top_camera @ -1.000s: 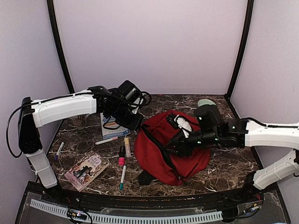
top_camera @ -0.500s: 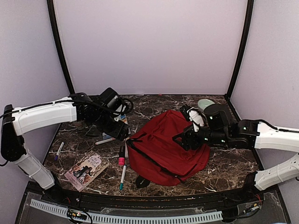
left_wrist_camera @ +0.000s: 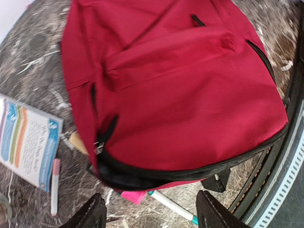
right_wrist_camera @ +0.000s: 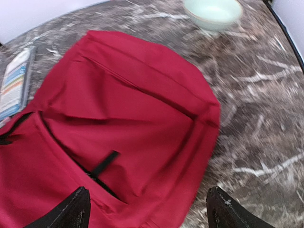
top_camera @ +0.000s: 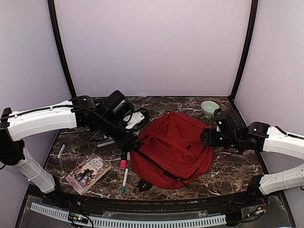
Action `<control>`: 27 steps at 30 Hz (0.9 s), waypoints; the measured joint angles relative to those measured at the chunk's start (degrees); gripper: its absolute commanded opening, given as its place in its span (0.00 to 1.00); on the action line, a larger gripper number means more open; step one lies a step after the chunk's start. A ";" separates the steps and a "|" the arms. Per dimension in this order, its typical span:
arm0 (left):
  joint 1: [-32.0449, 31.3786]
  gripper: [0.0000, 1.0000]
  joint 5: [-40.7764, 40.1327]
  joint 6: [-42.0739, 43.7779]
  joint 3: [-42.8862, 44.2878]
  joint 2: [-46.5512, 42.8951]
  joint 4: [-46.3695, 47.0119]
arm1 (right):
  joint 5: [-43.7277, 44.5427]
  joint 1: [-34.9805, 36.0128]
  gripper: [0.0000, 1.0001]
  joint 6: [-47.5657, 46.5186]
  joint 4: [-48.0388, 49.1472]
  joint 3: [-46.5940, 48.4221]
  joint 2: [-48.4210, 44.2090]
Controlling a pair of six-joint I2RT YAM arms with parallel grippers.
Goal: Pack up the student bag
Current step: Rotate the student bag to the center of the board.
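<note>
Your red student bag (top_camera: 173, 149) lies flat in the middle of the marble surface (top_camera: 232, 168). Your left fingers (left_wrist_camera: 90, 216) and right fingers (right_wrist_camera: 76, 211) are both spread, holding nothing. The striped leaflet (left_wrist_camera: 28, 142) beside the bag has print too blurry to read.

One view looks down on the whole counter (top_camera: 228, 171) from high behind. Both wrist views face the backpack (left_wrist_camera: 180, 95) closely, from opposite sides.

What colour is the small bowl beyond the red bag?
The bowl is pale green, clearest in the right wrist view.
</note>
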 measured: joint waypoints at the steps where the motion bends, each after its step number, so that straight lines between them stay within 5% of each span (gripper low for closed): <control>1: -0.52 0.67 0.61 0.81 0.07 0.79 0.17 | 0.46 -0.50 0.86 1.75 -1.33 -0.52 -0.37; 15: -4.55 0.58 5.66 13.75 -3.02 2.64 3.91 | -9.49 -10.60 0.86 9.46 -6.97 -7.72 1.03; 23: -4.74 0.10 7.23 17.90 -2.99 6.99 4.50 | -17.84 -14.10 0.78 7.02 0.50 -9.25 11.37; 27: -4.76 0.02 7.39 18.47 -2.84 7.89 4.39 | -20.59 -16.06 0.71 4.72 6.12 -8.57 17.79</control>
